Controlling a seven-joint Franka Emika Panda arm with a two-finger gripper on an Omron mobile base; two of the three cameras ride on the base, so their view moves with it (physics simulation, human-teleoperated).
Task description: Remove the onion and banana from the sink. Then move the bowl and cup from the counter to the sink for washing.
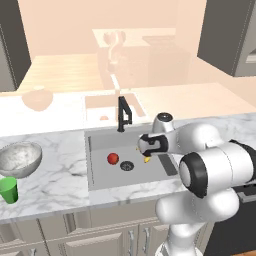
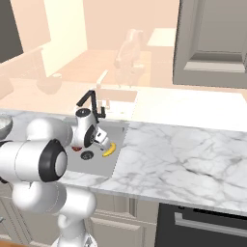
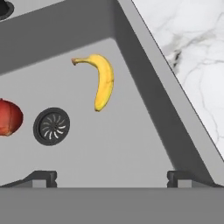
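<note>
The yellow banana (image 3: pixel 103 81) lies on the floor of the grey sink (image 1: pixel 100 172), right of the round drain (image 3: pixel 51 126). The red onion (image 1: pixel 113 158) rests on the drain's other side and is cut by the left edge in the hand view (image 3: pixel 8 117). My gripper (image 3: pixel 111 178) hangs open above the sink's right half, over the banana (image 2: pixel 110 149), holding nothing; its fingertips (image 3: pixel 42 177) stand wide apart. On the marble counter (image 1: pixel 55 150) at the far left sit the speckled bowl (image 1: pixel 19 159) and, in front of it, the green cup (image 1: pixel 8 190).
A black faucet (image 1: pixel 122 114) rises behind the sink, just left of my hand. The sink's right wall (image 3: pixel 148 83) slopes up to a wide marble stretch (image 2: pixel 183 154). A dark appliance front (image 2: pixel 202 222) sits below the counter at right.
</note>
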